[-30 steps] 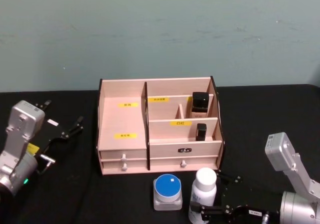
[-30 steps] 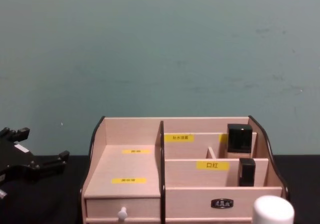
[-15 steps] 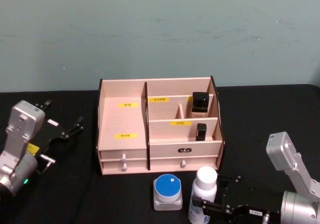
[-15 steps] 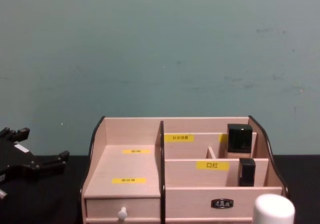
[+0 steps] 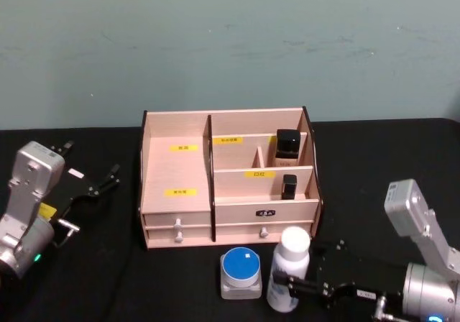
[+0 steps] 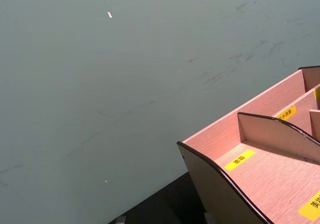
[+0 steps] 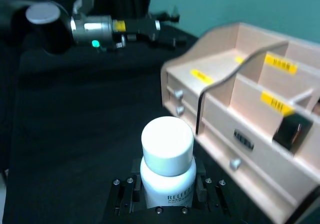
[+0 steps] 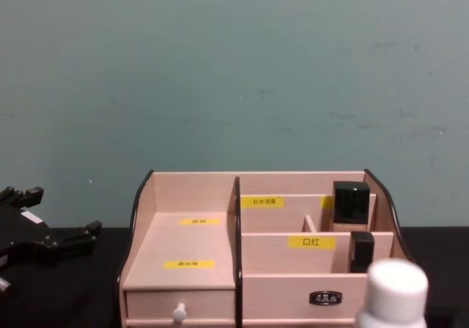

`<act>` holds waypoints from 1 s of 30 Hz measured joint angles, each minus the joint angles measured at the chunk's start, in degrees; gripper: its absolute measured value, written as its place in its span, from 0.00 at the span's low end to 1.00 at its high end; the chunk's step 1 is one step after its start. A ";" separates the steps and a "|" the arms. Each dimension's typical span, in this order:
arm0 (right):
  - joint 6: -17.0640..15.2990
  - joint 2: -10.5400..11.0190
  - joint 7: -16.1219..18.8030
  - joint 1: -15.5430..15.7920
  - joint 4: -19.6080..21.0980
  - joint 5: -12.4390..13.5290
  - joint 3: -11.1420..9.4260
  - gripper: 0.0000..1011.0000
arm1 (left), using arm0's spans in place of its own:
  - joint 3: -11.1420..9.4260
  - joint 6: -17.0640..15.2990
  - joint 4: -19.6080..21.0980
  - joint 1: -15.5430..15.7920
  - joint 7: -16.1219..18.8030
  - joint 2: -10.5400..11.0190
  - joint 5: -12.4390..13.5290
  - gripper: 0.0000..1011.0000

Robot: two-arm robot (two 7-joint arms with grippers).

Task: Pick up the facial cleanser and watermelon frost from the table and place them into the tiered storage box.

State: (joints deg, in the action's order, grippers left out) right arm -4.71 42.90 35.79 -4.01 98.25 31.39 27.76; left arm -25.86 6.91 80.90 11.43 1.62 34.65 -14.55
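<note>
A white bottle with a white cap, the facial cleanser (image 5: 290,268) (image 7: 167,154) (image 8: 392,291), stands upright in front of the tiered storage box (image 5: 176,192) (image 8: 187,233) (image 7: 225,114). My right gripper (image 5: 287,292) (image 7: 167,200) is shut on its lower body. Just left of the bottle, a clear square jar with a round blue lid, the watermelon frost (image 5: 241,272), rests on the black table. My left gripper (image 5: 90,162) (image 8: 58,212) hangs open left of the box, holding nothing.
Two dark bottles (image 5: 287,144) (image 5: 289,187) stand in the box's right-hand compartments. The wide left tiers (image 6: 270,174) with yellow labels hold nothing. Two small drawers with white knobs (image 5: 177,227) face me. A green wall stands behind the black table.
The right gripper has raised the white bottle and carried it a little toward the box; its cap now shows higher in the chest view. The left arm has not moved.
</note>
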 joint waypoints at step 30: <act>1.10 -12.44 -5.31 -20.14 -9.45 -4.40 -1.98 0.60 | 0.00 0.00 0.00 -0.01 0.00 0.00 0.00 1.00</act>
State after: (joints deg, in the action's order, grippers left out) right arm -3.61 30.46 30.48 -24.16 88.80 26.99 25.78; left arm -25.86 6.91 80.90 11.43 1.62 34.64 -14.55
